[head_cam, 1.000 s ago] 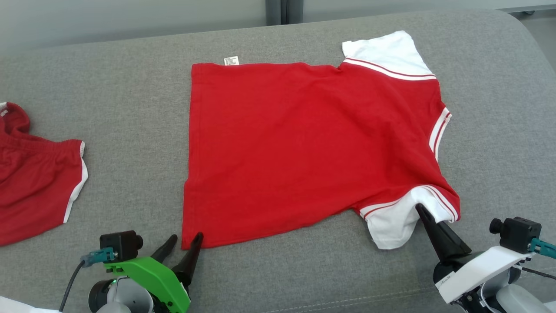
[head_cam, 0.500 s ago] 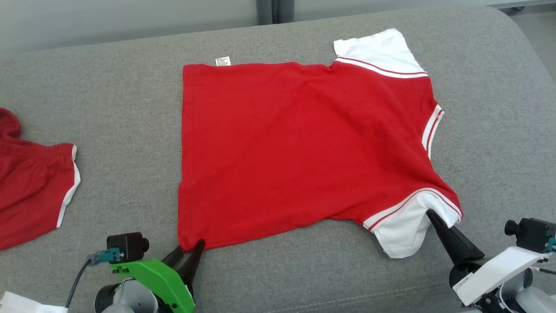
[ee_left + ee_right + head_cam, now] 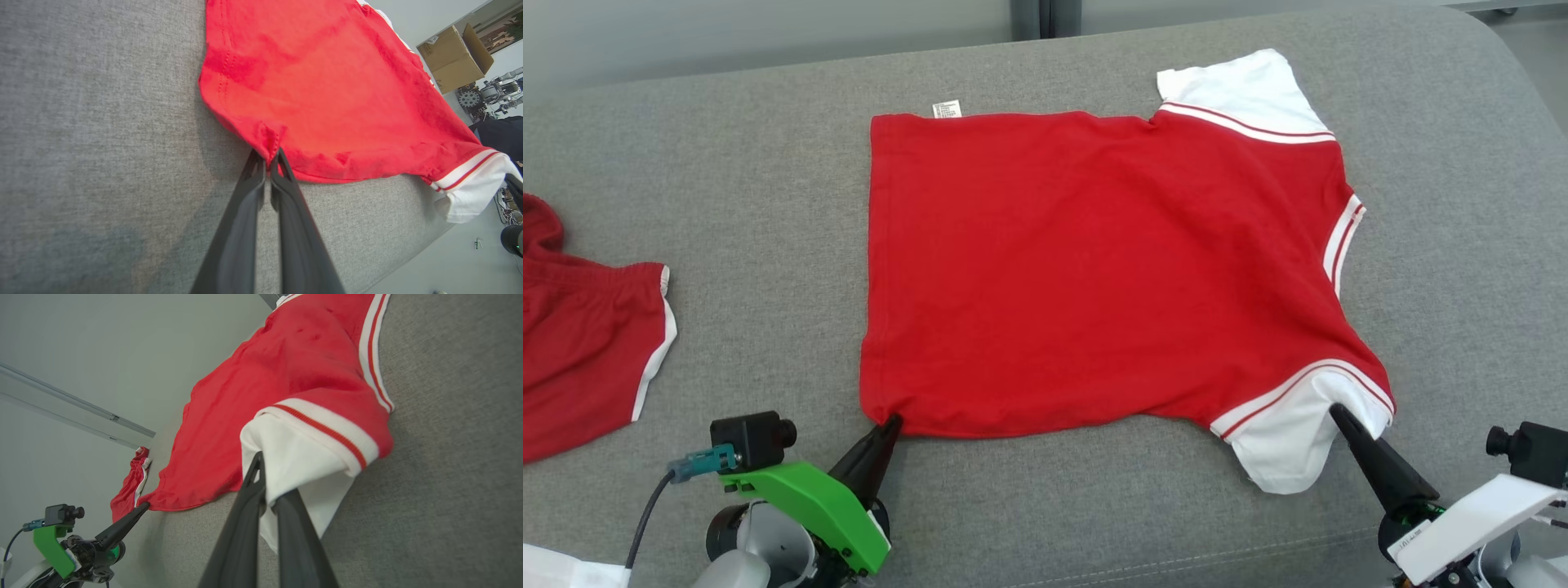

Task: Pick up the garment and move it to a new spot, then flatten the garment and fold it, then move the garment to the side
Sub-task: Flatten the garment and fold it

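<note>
The garment (image 3: 1094, 269), a red T-shirt with white sleeves, is laid flat about the middle of the grey bench (image 3: 768, 204). Its long axis is set left to right: the hem is turned to the left, the neck to the right (a small white label (image 3: 947, 109) is seen at the far hem corner). The near hem corner is pinched by the left gripper (image 3: 892, 422), jaws closed on the cloth. The near sleeve (image 3: 1282, 441) is clamped between the closed jaws of the right gripper (image 3: 1337, 411). Red shorts (image 3: 580, 343) are seen well apart at the left edge.
</note>
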You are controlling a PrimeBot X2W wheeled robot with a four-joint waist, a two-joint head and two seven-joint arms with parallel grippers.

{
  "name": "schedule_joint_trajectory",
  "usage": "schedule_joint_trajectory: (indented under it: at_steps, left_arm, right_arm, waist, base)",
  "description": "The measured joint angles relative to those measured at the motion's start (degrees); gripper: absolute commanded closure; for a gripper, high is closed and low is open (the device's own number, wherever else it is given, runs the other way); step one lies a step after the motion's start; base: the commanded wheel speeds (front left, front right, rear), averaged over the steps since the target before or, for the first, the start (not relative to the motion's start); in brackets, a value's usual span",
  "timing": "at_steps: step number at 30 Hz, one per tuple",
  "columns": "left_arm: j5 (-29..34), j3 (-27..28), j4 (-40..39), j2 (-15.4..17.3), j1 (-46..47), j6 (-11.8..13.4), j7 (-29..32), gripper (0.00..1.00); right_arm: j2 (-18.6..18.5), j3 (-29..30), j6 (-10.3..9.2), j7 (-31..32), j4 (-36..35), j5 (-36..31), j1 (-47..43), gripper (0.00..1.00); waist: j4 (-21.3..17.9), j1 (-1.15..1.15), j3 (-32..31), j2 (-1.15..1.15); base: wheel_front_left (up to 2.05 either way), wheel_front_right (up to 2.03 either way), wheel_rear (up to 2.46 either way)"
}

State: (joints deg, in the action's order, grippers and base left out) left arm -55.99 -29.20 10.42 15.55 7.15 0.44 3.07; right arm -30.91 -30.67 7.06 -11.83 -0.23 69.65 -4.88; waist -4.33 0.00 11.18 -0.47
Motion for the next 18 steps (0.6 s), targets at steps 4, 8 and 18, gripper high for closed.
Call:
schedule_joint_trajectory:
  at_steps: [4, 8, 18]
  left_arm:
    - [-3.9, 0.21, -2.36, -0.15, -0.13, -1.8, 2.2, 1.0]
    - [-5.1, -1.7, -3.97, 1.14, -1.1, -2.78, 6.38, 1.0]
    - [-5.88, -2.04, -9.79, 6.65, -2.8, -3.42, 11.59, 1.0]
  right_arm:
    - [-0.76, -0.82, 0.0, 1.46, -1.1, 3.91, -2.32, 1.0]
    - [-1.71, -1.85, 0.0, 3.89, -2.15, 7.25, -2.99, 1.0]
    - [-5.44, -1.01, 0.0, 8.04, -3.64, 12.71, -4.81, 1.0]
  waist:
    - [0.28, 0.0, 0.83, 0.0]
    - [0.46, 0.0, 1.77, 0.0]
    - [0.34, 0.0, 4.45, 0.0]
  base:
    - [0.0, 0.0, 0.0]
    - [0.0, 0.0, 0.0]
    - [0.0, 0.0, 0.0]
